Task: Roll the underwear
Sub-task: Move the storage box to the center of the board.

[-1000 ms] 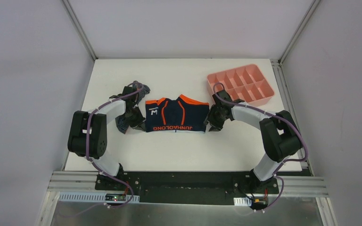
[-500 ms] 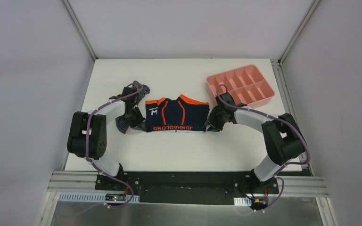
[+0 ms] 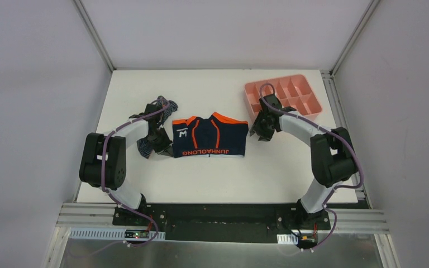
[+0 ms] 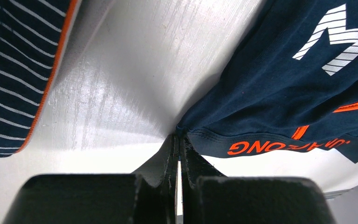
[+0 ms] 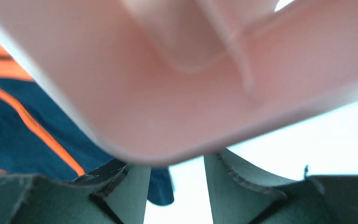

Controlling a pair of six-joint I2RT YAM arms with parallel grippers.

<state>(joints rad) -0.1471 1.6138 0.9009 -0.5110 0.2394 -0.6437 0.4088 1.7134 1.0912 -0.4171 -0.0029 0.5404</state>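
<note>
Pink compartment tray [image 3: 307,103] at white table's [image 3: 212,178] far-right corner

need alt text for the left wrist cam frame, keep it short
Jaws of the left gripper are shut on the waistband corner of the navy briefs, which spread to the right with orange waistband lettering and a white logo. The striped briefs, edged in orange, lie at the left, with bare white table between the two.

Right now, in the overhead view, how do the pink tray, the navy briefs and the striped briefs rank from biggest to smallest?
1 and 2. Pink tray and navy briefs: they look about alike, too close to rank.
3. Striped briefs: smallest, though bunched up and partly hidden.
</note>
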